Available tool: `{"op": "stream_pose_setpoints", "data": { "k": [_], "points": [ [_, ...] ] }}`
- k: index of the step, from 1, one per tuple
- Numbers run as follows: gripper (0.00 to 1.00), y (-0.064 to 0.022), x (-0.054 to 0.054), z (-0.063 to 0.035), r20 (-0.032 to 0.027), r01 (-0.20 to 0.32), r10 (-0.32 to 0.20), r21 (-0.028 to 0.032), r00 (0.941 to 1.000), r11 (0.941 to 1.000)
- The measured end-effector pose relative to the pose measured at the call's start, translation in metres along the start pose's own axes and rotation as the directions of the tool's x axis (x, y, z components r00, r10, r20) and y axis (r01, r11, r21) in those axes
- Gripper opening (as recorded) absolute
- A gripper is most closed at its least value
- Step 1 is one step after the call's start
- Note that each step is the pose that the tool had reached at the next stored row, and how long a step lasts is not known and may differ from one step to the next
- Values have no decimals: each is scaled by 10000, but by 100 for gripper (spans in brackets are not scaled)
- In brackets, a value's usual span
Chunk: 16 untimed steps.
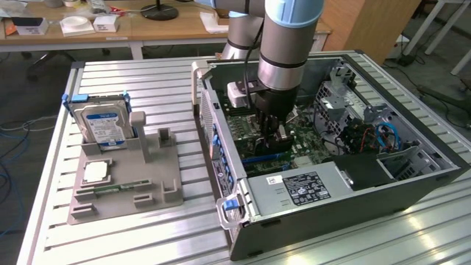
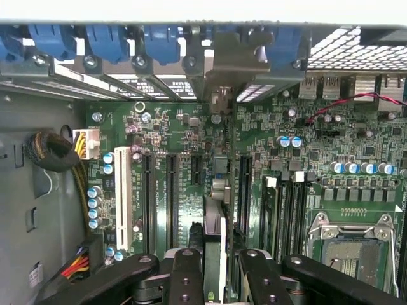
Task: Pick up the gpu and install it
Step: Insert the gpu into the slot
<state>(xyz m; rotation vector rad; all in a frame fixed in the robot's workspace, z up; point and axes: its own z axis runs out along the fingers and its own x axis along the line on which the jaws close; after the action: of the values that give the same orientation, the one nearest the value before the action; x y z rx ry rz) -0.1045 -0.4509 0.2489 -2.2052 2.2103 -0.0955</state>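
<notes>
In the open grey computer case (image 1: 331, 232), the black hand (image 2: 219, 270) clamps the thin dark gpu (image 2: 214, 225) edge-on over the green motherboard (image 2: 254, 127). It looks stiff, light and fragile, best held by its edges.

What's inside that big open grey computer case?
A green motherboard, a labelled grey power supply box, and the gripper holding a thin dark card edge-on. The slot right beneath the card is covered.

A wooden desk (image 1: 169, 30) stands behind the ribbed metal table (image 1: 132, 232), cables (image 1: 16, 131) on the floor (image 1: 33, 83).
</notes>
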Motion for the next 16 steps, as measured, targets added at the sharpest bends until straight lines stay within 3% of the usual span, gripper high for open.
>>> {"op": "stream_pose_setpoints", "data": {
  "k": [16],
  "points": [
    [27,9,-1,49,-6,-2,2,-4,10000,10000]
  ]
}}
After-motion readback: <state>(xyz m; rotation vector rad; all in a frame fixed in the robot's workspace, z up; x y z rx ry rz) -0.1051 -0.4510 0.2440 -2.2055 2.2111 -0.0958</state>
